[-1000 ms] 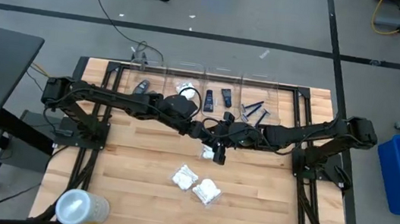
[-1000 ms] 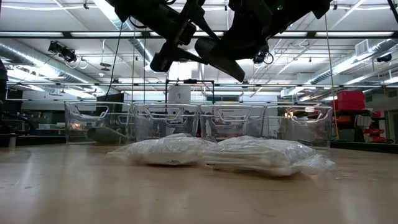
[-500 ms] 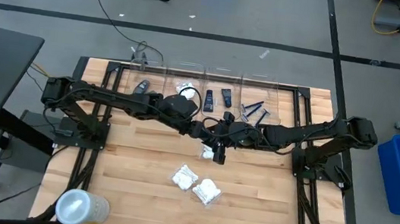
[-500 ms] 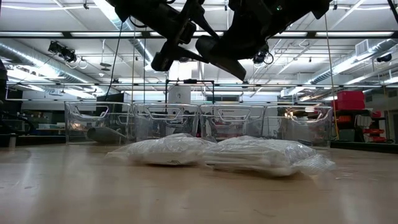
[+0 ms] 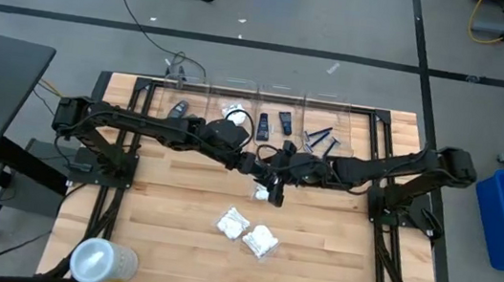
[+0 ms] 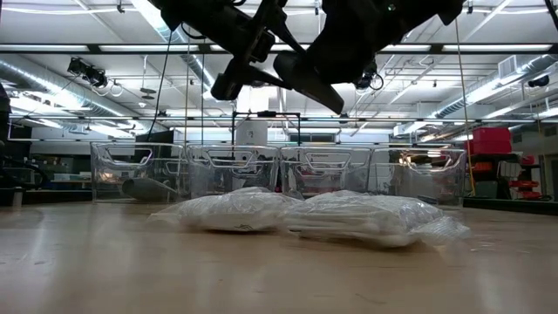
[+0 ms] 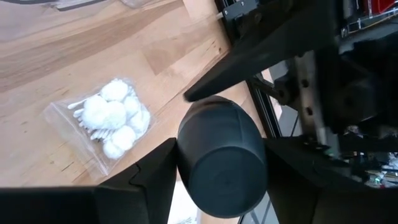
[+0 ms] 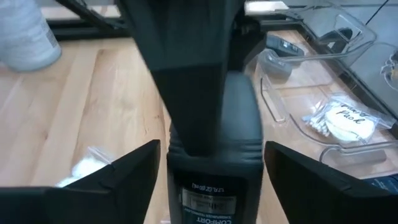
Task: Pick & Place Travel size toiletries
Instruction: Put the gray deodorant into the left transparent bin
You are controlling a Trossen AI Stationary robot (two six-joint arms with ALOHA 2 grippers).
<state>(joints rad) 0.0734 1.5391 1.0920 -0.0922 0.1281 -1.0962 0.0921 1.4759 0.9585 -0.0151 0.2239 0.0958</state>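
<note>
A dark grey oval case (image 7: 221, 162) hangs in the air over the table's middle (image 5: 276, 194). My left gripper (image 7: 221, 149) is shut on it. My right gripper (image 8: 211, 149) faces it from the other side. It is open, and its fingers (image 8: 124, 180) stand on either side of the case's labelled end (image 8: 214, 186) with gaps showing. Two white crinkly packets (image 5: 233, 222) (image 5: 260, 242) lie flat on the wood nearer the front edge. In the low view the case (image 6: 305, 74) is high above the packets (image 6: 349, 218). My left gripper pinches the case between its two fingers, one on each opposite side (image 7: 186, 155). The case lies along the fingers, with its rounded end facing the wrist camera. It is lifted clear of the table.
Clear bins (image 5: 274, 115) line the far edge, holding a dark case (image 5: 178, 109), a white packet (image 5: 234, 113), black tubes (image 5: 285, 121) and blue razors (image 5: 320, 135). A large translucent round container (image 5: 102, 262) lies at the near left corner.
</note>
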